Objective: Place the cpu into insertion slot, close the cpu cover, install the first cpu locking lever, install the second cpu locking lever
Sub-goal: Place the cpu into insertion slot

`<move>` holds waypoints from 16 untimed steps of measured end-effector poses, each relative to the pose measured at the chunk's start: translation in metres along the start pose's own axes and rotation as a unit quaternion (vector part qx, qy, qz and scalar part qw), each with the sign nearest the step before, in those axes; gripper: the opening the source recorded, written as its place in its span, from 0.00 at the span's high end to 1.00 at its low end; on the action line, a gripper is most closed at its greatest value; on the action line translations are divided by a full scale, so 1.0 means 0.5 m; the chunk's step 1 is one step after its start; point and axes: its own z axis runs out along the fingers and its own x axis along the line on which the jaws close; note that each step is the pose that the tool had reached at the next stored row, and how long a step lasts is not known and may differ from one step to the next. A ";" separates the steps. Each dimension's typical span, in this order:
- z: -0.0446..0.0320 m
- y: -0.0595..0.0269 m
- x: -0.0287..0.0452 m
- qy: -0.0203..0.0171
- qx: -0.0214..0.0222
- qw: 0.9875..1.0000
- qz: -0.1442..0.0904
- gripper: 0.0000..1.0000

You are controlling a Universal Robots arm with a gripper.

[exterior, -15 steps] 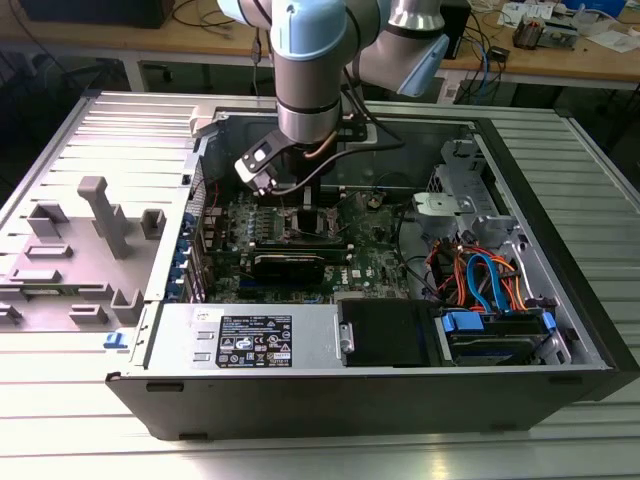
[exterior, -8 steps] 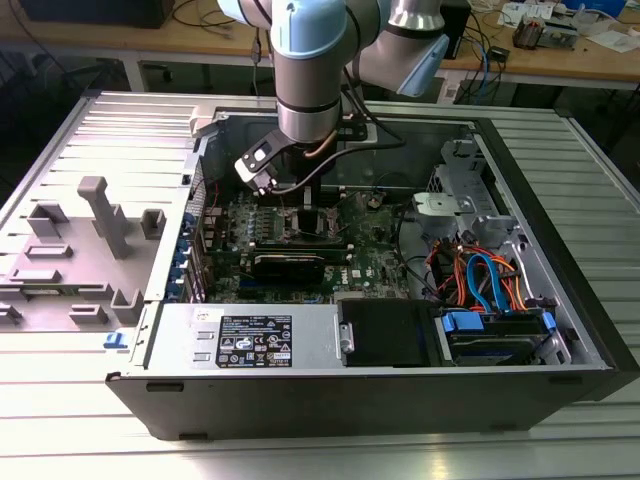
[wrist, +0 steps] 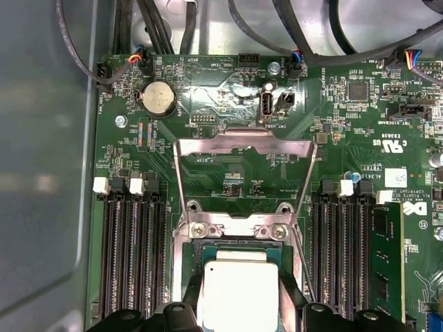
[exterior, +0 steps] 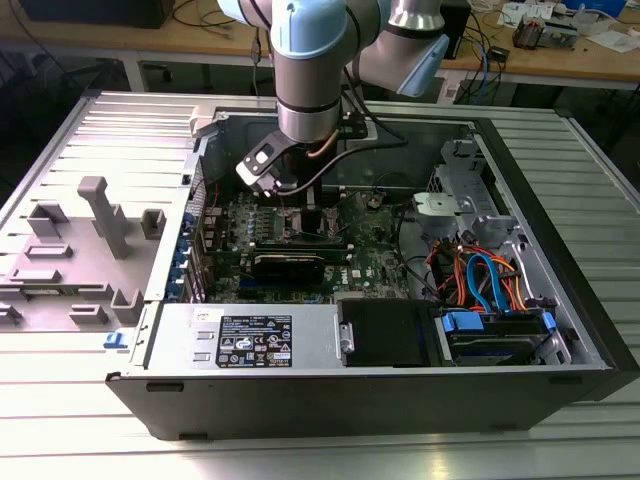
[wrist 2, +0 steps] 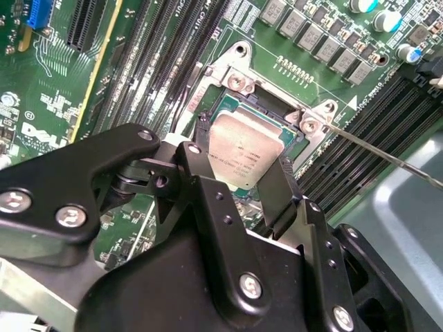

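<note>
The cpu (wrist 2: pixel 239 155) is a silvery square chip sitting between my gripper's (wrist 2: pixel 242 166) black fingers (wrist 2: pixel 284 183), which press on two opposite edges. It is level with, or just above, the insertion slot (wrist 2: pixel 235 83), whose silvery rim and dark inside show around it. In the first wrist view the cpu (wrist: pixel 239 290) lies within the insertion slot (wrist: pixel 181 263), and the cpu cover (wrist: pixel 242 144) is swung open away from the socket. A thin locking lever (wrist 2: pixel 387 155) sticks out free beside the socket. In the exterior view my gripper (exterior: pixel 310 215) reaches down onto the motherboard.
Long black memory slots (wrist: pixel 131 256) flank the socket on both sides (wrist: pixel 342 256). Black cables (wrist: pixel 145 28) hang over the board's edge. A round coin battery (wrist: pixel 158 98) sits beyond the cover. In the exterior view, the power supply (exterior: pixel 250 338) and drive bay (exterior: pixel 490 330) line the case's near side.
</note>
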 end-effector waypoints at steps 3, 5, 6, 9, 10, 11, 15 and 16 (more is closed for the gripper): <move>0.000 0.000 0.000 0.000 0.000 1.000 -0.001 0.47; 0.000 0.000 0.000 0.000 0.000 1.000 -0.001 0.47; 0.000 0.000 0.000 0.000 0.000 1.000 -0.002 0.47; 0.000 0.000 0.000 0.000 0.000 1.000 -0.002 0.47; 0.000 0.000 0.000 0.000 0.000 1.000 -0.002 0.47; 0.000 0.000 0.000 0.001 0.000 1.000 -0.002 0.47; 0.000 0.000 0.000 0.001 0.000 1.000 -0.003 0.47; 0.000 0.000 0.000 0.001 0.000 1.000 -0.003 0.47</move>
